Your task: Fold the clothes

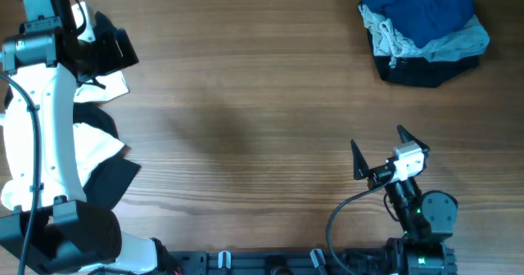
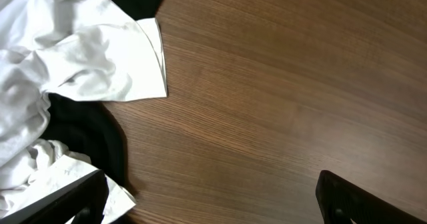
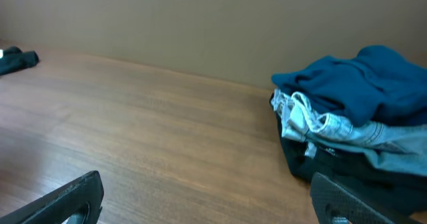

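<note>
The wooden table [image 1: 246,103] is showing open wood across the frame's middle. White and black cloth [image 1: 94,140] is crowding the left edge. At the upper right corner, the teal-blue shirt [image 1: 426,9] is topping pale jeans [image 1: 463,42]. The left gripper [image 2: 210,184] and right gripper [image 1: 377,137] are gaping wide, grasping nothing.

A brown wood-grain bench [image 1: 246,103] is shown, and toward its far right corner pale washed-denim jeans [image 1: 468,42] are bunched in a pile. They are laid on top of a black garment [image 1: 417,72], whose edge is seen spreading out beneath them. At the left edge, rumpled white cloth [image 2: 87,51] is heaped over and beside black cloth [image 2: 90,134], with one flat white corner laid out on the wood, and a plain beige wall [image 3: 200,17] is seen behind the bench in the right wrist view.
</note>
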`<state>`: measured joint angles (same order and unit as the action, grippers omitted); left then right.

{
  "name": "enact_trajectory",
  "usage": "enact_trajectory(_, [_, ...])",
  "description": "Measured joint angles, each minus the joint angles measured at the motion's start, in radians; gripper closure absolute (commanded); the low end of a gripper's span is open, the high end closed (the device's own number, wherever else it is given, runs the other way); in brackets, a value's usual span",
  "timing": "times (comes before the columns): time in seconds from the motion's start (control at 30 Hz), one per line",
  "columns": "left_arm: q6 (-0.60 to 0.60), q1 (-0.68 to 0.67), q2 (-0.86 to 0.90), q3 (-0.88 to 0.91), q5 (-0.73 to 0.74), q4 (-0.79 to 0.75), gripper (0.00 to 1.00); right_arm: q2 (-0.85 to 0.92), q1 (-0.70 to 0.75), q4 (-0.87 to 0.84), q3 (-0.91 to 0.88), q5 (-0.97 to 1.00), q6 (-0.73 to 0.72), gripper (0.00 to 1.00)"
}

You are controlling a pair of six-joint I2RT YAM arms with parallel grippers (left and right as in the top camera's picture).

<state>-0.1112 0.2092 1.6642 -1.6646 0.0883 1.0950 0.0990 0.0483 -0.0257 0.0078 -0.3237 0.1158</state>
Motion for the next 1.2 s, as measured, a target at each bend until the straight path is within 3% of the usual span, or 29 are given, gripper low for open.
enact_trajectory(0.2, [0.0,0.0,0.0,0.0,0.0,0.0,0.0,-0.079,0.0,-0.002,0.0,0.0,0.0,0.0])
enact_trajectory(1.2, [0.0,0.0,0.0,0.0,0.0,0.0,0.0,-0.08,0.0,-0.001,0.0,0.0,0.0,0.0])
